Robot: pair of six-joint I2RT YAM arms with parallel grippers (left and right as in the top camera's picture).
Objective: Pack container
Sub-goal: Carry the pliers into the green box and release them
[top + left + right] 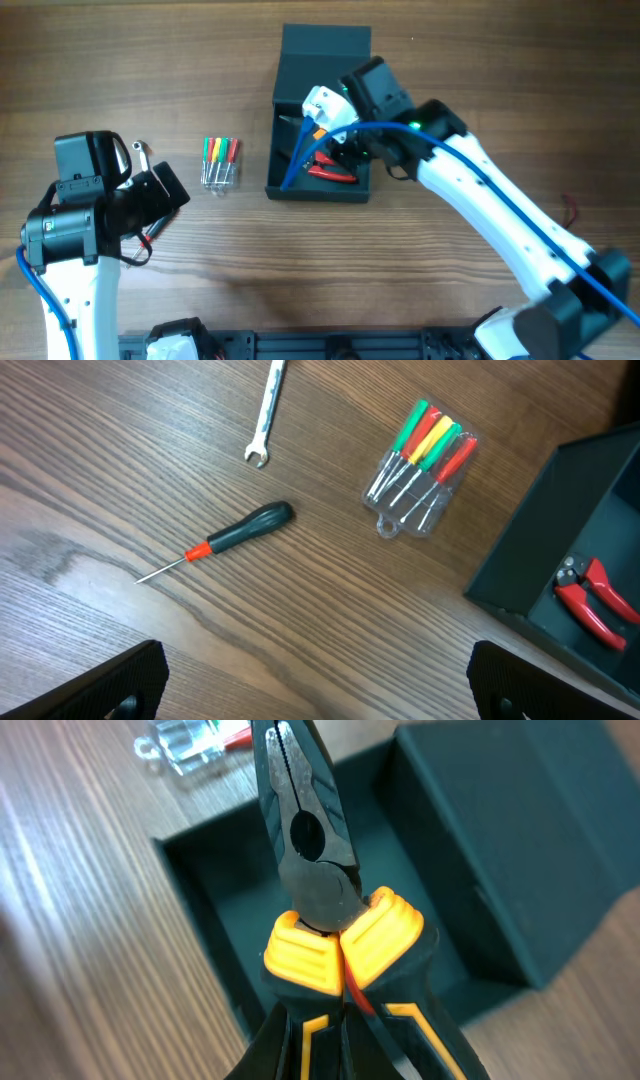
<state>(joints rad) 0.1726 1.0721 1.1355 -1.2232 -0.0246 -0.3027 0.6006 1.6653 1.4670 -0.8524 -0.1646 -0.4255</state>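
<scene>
**Teal-grey container at mid-table, partly packed**

Wood-grain table (420, 300) carries one container (287, 150), a square box opening upward. Its long axis runs away from the robot, and its one lid (326, 45) is folded open at the far end. Inside lies one pair of red pliers (330, 172), against the near wall. The right gripper (335, 122) hangs above the box, pinching one pair of yellow-and-black pliers (305, 840) by the handles, nose towards the box's left wall. The left gripper (320, 685) hovers well to the left, fingers spread wide. Between it and the box lies one clear pack of screwdrivers (420, 465) with green, yellow and red handles. Nearby lie one black-handled screwdriver (225, 540) and one wrench (265, 410).
</scene>
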